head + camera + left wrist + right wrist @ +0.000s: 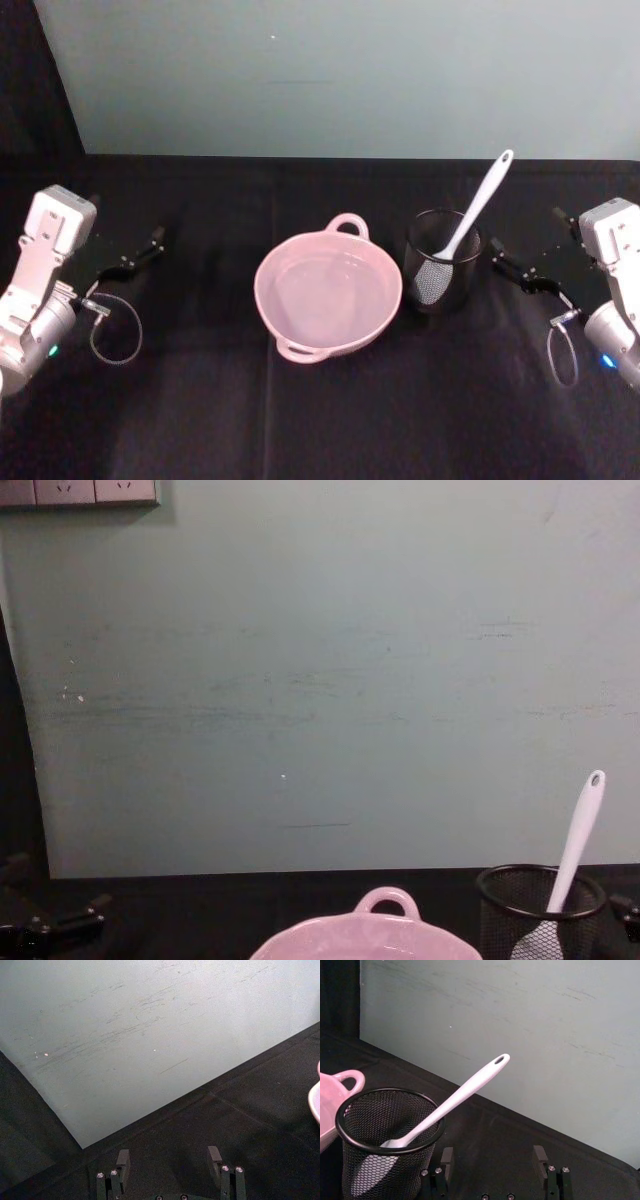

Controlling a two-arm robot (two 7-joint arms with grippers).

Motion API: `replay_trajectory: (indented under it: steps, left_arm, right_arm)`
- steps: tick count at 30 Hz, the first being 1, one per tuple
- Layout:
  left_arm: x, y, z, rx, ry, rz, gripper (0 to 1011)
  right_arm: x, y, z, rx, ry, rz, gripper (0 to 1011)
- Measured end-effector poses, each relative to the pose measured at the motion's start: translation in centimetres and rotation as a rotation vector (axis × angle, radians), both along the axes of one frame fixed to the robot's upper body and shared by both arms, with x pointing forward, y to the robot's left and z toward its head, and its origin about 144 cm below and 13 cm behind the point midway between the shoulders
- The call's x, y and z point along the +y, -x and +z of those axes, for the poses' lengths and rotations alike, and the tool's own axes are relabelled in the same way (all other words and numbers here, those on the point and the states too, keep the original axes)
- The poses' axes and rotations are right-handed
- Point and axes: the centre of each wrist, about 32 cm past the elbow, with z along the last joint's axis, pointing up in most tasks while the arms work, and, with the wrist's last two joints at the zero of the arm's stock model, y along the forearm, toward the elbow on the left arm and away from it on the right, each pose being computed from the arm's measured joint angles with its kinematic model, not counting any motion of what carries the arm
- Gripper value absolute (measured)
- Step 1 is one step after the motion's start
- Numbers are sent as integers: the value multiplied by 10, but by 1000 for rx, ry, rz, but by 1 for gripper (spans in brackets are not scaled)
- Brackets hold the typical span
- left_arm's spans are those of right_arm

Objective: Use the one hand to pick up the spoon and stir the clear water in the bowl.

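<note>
right gripper [510,262], jaws apart, beside mesh cup [440,287] holding spoon [480,205]; left gripper [138,255] idle

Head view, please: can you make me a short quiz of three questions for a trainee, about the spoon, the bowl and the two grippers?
1. In what does the spoon stand?
2. Which gripper is nearer to the black mesh cup? A: left gripper. B: right gripper.
3. True or false: the pink bowl stands to the right of the black mesh cup.
Key: 1. In the black mesh cup, its handle leaning out over the rim. 2. B. 3. False: the pink bowl stands on its left. Both grippers' jaws are open and hold nothing.
</note>
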Motion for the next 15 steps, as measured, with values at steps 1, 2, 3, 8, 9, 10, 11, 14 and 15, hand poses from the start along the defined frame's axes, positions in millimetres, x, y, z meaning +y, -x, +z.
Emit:
replay_trajectory:
  steps: [1,2,3,8,9,10,11,14,15]
  left_arm:
    - [0,0,0,0,0,0,1011]
    - [0,0,0,0,0,0,1011]
    - [0,0,0,0,0,0,1011]
    - [0,0,0,0,0,0,1011]
    - [0,0,0,0,0,0,1011]
    - [0,0,0,0,0,0,1011]
    - [0,0,0,0,0,0,1011]
    - [0,0,0,0,0,0,1011]
    - [0,0,0,0,0,0,1011]
  right_arm:
    - [0,0,0,0,0,0,1003]
    - [0,0,0,0,0,0,1003]
    - [0,0,0,0,0,0,1002]
    - [0,0,0,0,0,0,1002]
    - [0,0,0,0,0,0,1002]
    - [0,0,0,0,0,0,1002]
    - [0,0,0,0,0,0,1002]
    - [0,0,0,0,0,0,1002]
    - [0,0,0,0,0,0,1002]
